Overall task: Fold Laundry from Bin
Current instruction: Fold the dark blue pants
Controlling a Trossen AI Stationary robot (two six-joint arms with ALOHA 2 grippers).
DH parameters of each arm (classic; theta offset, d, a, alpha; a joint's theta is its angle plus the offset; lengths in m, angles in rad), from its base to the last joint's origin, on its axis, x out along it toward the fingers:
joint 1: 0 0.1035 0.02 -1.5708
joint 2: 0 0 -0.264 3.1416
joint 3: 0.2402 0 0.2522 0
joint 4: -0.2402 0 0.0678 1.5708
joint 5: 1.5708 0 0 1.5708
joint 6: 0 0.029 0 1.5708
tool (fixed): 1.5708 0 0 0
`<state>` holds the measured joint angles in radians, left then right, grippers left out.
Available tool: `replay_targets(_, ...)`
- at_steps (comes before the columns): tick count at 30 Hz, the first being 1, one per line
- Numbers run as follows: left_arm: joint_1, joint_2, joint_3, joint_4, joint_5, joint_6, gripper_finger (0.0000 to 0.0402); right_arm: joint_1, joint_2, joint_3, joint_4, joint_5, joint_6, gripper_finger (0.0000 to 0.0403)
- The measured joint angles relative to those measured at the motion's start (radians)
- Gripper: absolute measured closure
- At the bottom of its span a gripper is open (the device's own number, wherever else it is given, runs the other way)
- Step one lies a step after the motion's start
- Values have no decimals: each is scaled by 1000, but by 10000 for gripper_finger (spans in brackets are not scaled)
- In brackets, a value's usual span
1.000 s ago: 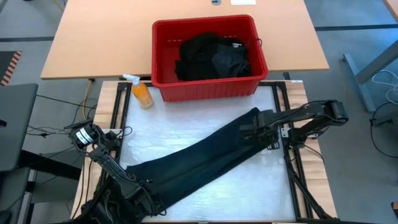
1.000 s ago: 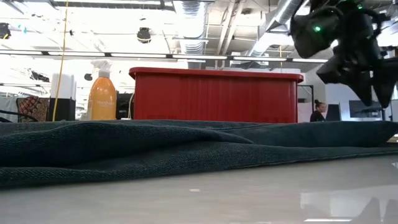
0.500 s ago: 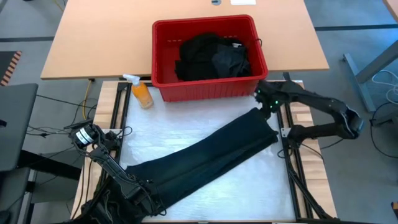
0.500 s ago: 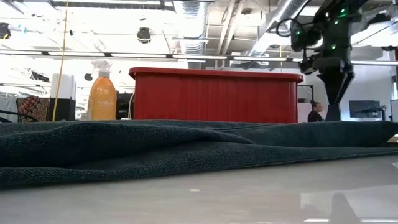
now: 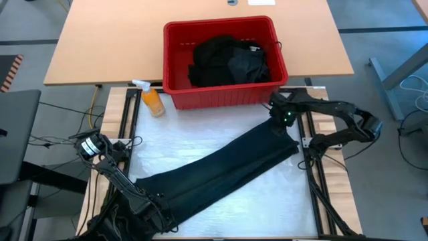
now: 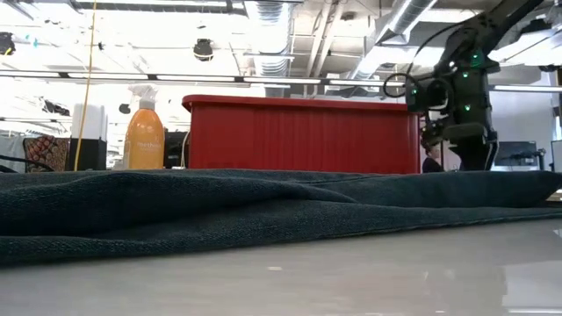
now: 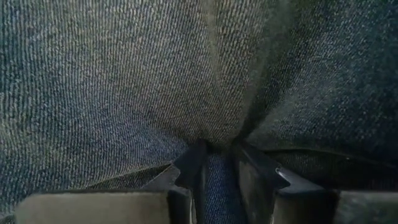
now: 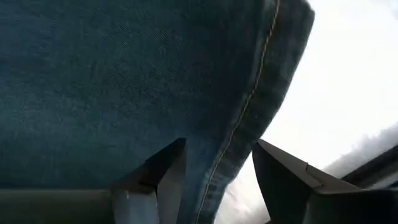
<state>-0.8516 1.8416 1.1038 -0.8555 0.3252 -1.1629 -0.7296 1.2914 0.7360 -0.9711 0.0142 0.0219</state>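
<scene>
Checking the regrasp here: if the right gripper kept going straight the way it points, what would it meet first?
Most likely the stitched edge of the dark garment on the table. The right gripper is open, with that hem right between its fingers. Depth is unclear, so contact may already be close.

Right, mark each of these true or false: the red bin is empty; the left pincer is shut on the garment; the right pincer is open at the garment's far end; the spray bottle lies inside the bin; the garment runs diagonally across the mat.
1. The red bin is empty. False: dark laundry lies in it.
2. The left pincer is shut on the dark denim-like garment. True: a fold of cloth sits pinched between its fingers.
3. The right pincer is open at the garment's hemmed edge. True.
4. The orange spray bottle lies inside the bin. False: it is outside, by the bin's near left corner.
5. The garment runs diagonally across the white mat. True.
</scene>
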Motion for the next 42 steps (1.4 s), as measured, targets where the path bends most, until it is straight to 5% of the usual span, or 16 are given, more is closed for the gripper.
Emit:
replay_targets(9,0,0,0,2,-6,-47,331,0,89,5,-3,88,33,190)
replay_targets(20,-3,0,0,2,-4,-51,331,36,337,25,5,-47,-45,196)
replay_targets(23,-6,0,0,1,-8,-51,331,65,332,28,29,-43,-73,230)
replay_targets(28,-6,0,0,-1,-8,-50,331,127,254,54,140,-65,-85,358)
replay_targets(30,-6,0,0,-2,-16,-46,331,148,208,70,145,-66,-87,368)
replay_targets(33,2,0,0,-10,-54,-35,331,180,112,136,18,17,-91,368)
replay_targets(39,50,-2,1,-22,-122,-2,331,246,-18,382,-373,355,-79,368)
replay_targets(42,84,-2,2,-22,-186,44,331,260,-61,532,-485,416,-59,368)
